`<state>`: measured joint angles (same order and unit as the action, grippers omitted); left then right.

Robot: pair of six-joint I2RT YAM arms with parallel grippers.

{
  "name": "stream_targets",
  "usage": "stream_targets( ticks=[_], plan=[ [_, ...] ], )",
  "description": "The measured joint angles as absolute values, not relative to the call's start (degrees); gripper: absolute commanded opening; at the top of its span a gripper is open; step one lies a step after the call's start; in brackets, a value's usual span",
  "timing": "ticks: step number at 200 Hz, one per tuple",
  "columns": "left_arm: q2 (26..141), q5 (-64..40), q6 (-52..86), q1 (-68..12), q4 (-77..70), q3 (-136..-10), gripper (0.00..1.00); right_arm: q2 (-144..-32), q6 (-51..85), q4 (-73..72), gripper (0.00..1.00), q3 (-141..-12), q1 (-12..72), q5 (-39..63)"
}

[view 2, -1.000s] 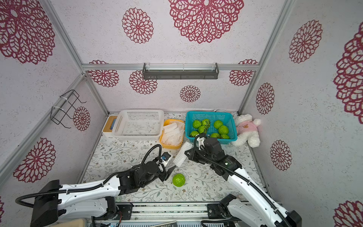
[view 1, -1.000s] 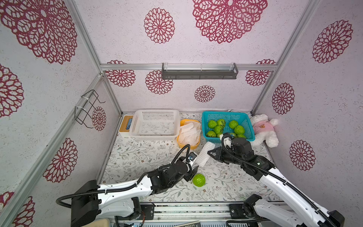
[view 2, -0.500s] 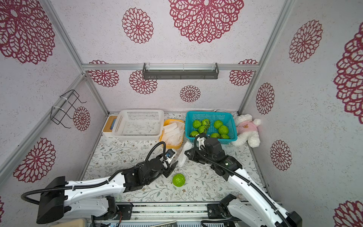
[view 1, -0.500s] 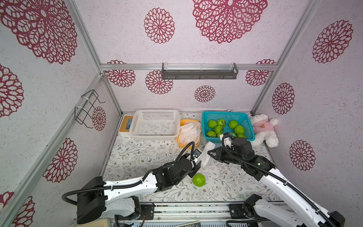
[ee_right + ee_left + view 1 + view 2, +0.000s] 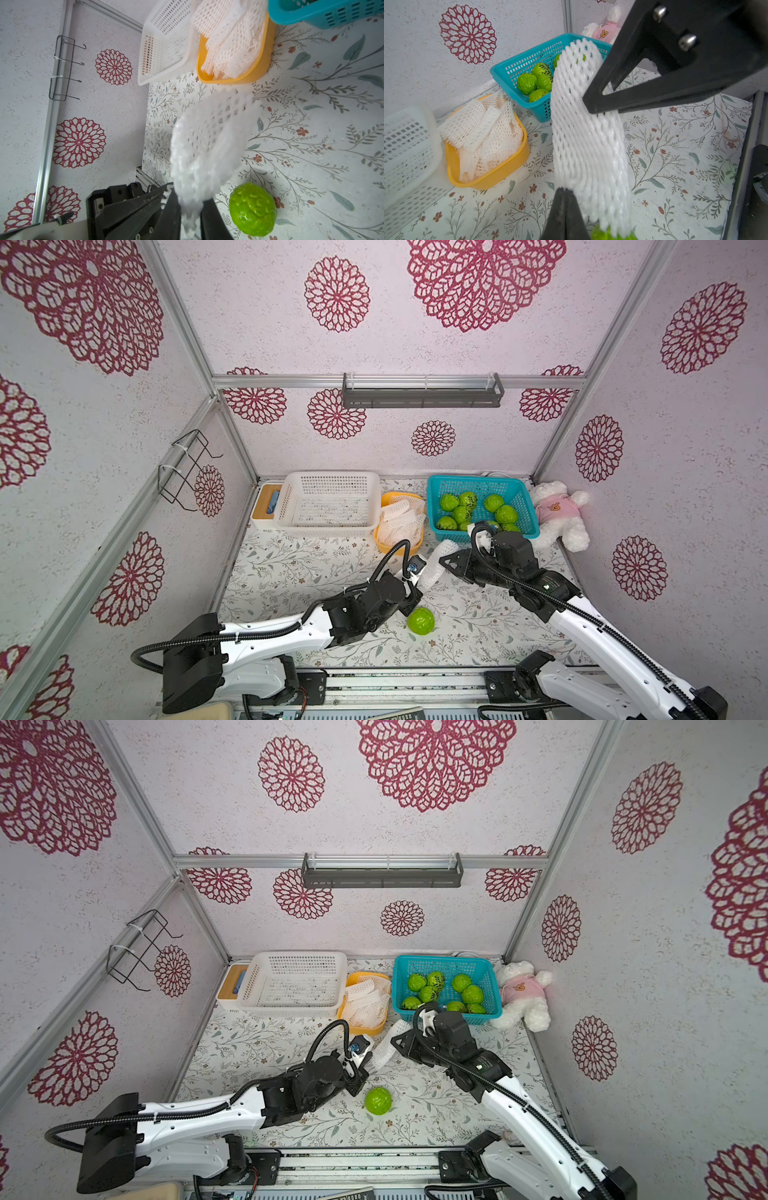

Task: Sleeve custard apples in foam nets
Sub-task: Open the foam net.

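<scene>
Since one custard apple (image 5: 420, 620) lies bare on the floral-print table (image 5: 291, 572) at lower centre in both top views, the foam net (image 5: 583, 135) slung just above it needs its mouth opened wide. The left end effector (image 5: 565, 195) is clenched on the net's end nearer the fruit. The right end effector (image 5: 189, 196) straddles the other end with jaws slightly parted; whether it pinches I cannot tell. Gripping opposite rims and spreading gently seems wise, since foam probably tears. Further up sit a yellow tub (image 5: 388, 495) of spare nets, a teal basket (image 5: 457, 485) of fruit and a white basket (image 5: 332, 481), before rosette-papered walls.

Matt foam net (image 5: 587, 145), glossy custard apple (image 5: 252, 209)
</scene>
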<state>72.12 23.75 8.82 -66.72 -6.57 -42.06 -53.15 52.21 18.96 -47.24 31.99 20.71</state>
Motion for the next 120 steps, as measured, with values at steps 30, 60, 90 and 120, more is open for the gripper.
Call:
stream_targets(
  ticks=[30, 60, 90, 120],
  plan=[
    [71.33, 23.79, 9.98, -66.72, -8.64, -40.29, 0.0, -53.12, 52.62, 17.26, 0.45, -47.07, 31.77, 21.02],
    [70.28, 23.64, 12.29, -66.17, -11.2, -38.59, 0.0, -52.58, 52.05, 14.76, 0.61, -45.21, 31.62, 21.32],
    [68.12, 23.0, 16.21, -63.86, -12.97, -37.43, 0.0, -48.31, 50.52, 12.51, 0.65, -42.61, 31.55, 21.26],
    [65.1, 21.23, 21.78, -59.72, -13.96, -37.36, 0.0, -43.33, 49.01, 8.93, 0.65, -40.42, 31.53, 21.85]
  ],
)
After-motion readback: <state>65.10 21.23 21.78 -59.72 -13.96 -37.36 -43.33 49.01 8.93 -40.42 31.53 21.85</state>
